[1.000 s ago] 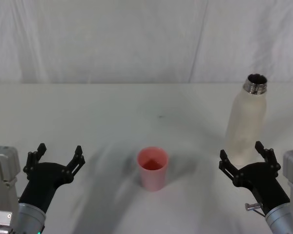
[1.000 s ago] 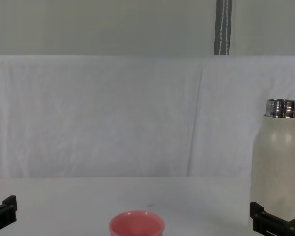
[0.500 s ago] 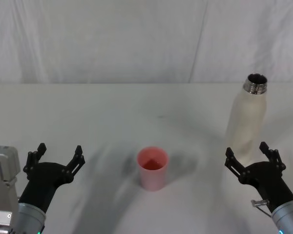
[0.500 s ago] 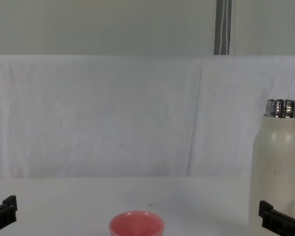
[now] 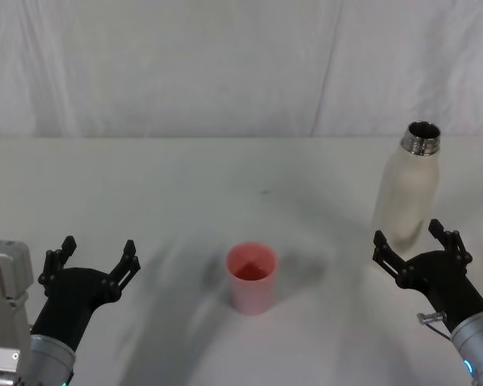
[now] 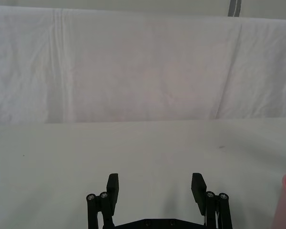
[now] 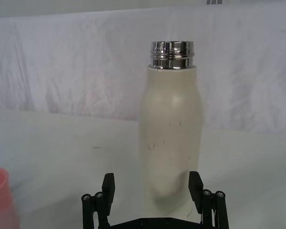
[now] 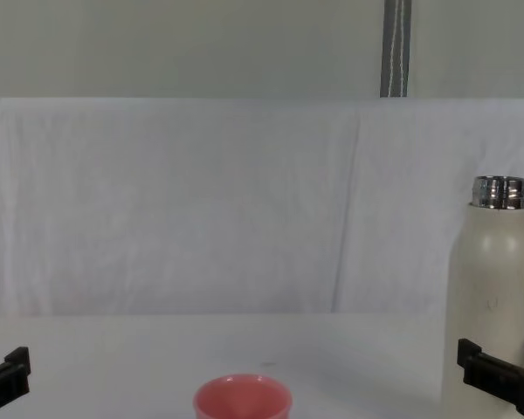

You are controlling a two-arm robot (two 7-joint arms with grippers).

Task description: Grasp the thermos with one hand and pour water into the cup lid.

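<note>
We see the thermos [image 7: 170, 138] as a matt cream-white body, faintly scuffed, topped by a glossy threaded steel neck [image 7: 172, 55]. The cup lid [image 5: 252, 277] looks like smooth pink plastic with a soft sheen. The table [image 5: 169, 193] is smooth and white, and the backdrop [image 8: 201, 201] is white, slightly creased cloth. Both the left gripper [image 5: 88, 265] and the right gripper [image 5: 419, 251] look like matt black plastic.

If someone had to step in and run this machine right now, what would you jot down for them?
Right gripper: fingers open, low over the table just in front of the thermos, not gripping it.
Left gripper: fingers open, idle at the near left.
Thermos: upright, uncapped, far right.
Cup lid: upright at the table's centre, apart from both grippers.
Done: nothing grasped, nothing poured.
Left: close on the thermos, lift, tilt over the cup lid.
</note>
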